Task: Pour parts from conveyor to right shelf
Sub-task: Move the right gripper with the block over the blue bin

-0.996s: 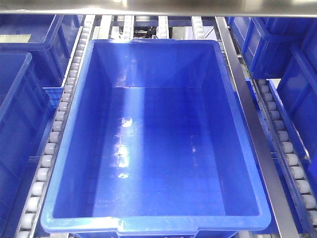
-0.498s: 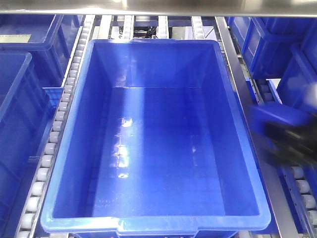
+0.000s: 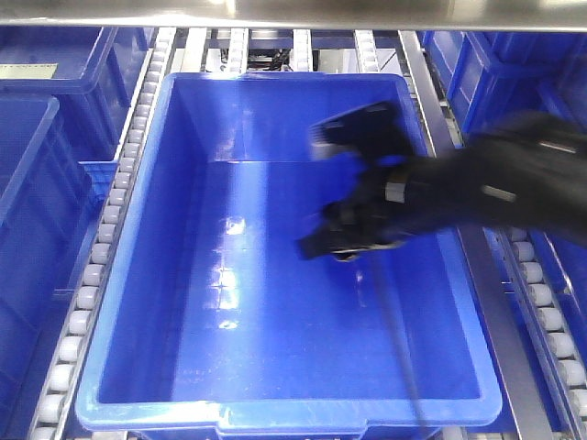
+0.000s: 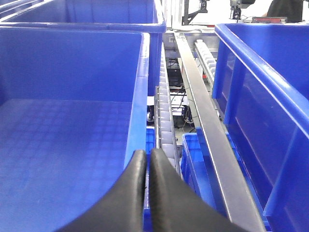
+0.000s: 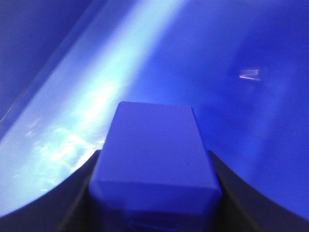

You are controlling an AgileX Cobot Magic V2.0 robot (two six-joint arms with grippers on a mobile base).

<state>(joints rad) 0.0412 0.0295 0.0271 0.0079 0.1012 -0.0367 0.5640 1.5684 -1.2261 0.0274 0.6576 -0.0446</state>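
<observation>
Right gripper (image 5: 154,193) clamped blue cube (image 5: 153,162) above crate (image 3: 128,302) on roller shelf (image 3: 110,220); left gripper (image 4: 147,166) closed, empty.

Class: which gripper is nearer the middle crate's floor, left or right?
Right. The right gripper, holding the blue part, hangs over the middle crate. The left gripper, shut, sits at a crate's rim in its wrist view.

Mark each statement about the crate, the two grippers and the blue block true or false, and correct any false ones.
1. The right gripper is above the big blue crate. True.
2. The right gripper is empty. False: it holds a blue block between its fingers.
3. The left gripper is wide open. False: its fingers are pressed together.
4. The crate sits on roller lanes. True.
5. Parts already lie on the crate floor. False: none are visible.
</observation>
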